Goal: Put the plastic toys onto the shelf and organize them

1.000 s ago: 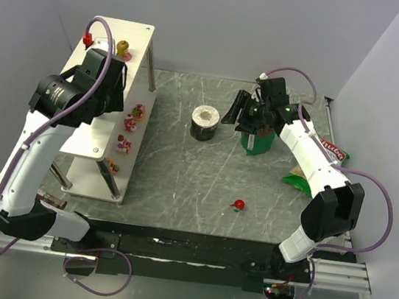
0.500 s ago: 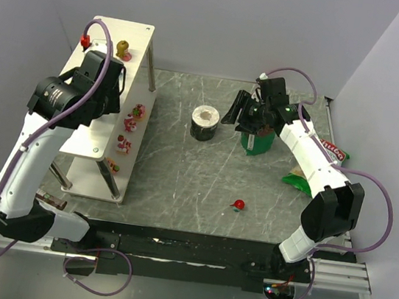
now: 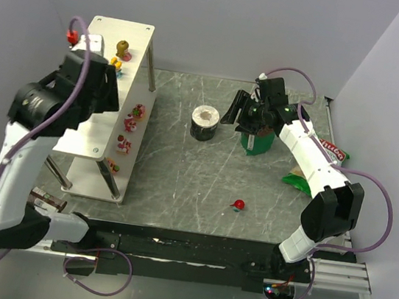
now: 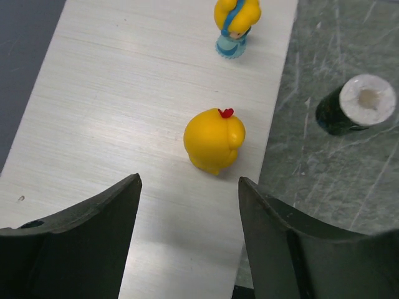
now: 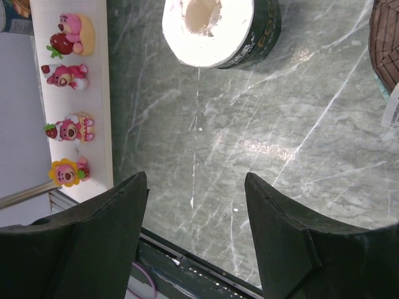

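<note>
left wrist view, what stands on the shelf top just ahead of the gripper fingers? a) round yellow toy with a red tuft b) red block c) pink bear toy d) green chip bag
a: a round yellow toy with a small red tuft stands on the shelf top just ahead of the open left gripper, touched by neither finger.
</note>
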Controlling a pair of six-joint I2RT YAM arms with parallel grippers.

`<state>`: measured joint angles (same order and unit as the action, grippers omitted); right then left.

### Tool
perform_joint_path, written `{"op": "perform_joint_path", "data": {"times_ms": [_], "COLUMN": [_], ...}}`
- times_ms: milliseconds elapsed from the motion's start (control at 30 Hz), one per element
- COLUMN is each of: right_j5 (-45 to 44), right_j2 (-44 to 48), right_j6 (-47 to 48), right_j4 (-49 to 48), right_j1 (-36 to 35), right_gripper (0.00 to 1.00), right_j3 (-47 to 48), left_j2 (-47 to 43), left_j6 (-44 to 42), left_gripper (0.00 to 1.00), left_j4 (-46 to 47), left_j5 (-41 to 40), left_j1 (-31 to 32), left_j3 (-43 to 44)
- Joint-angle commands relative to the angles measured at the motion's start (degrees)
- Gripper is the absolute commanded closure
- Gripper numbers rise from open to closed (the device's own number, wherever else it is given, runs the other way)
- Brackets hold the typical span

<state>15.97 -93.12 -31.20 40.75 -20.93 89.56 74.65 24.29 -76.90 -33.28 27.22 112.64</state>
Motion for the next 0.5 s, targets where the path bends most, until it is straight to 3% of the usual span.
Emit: {"op": "perform_joint_path", "data": {"times_ms": [0,233,400,467], "right_j5": [-1.29,-3.92,-6.29,-6.74], "right_j2": [0.75,1.36,3.91,5.93], "right_j6": [0.44,0.53,-0.17,-0.44], "right_j4": [0.03,1.17,1.26,0.91], "right_j1": [-0.52,-0.43,0.45,1.50], "right_gripper": [0.28,0.27,0.27,0.27], "right_j3": [2.37,2.90,-0.42,-2.19], "left_j2": [-6.78,-11.02,-9.79,-8.48], "left_j6": [-4.15,-9.96,-10.32,-9.44], "left_gripper": [0.29,0.27,0.27,0.28], "left_j4": [4.83,17.04,31.27,36.70], "left_j5": [5.49,21.39,44.02,48.64], "left_j1": [-0.15,-0.15,-0.07,0.63], "left_j3": [3.90,2.85,-0.92,-3.38]}}
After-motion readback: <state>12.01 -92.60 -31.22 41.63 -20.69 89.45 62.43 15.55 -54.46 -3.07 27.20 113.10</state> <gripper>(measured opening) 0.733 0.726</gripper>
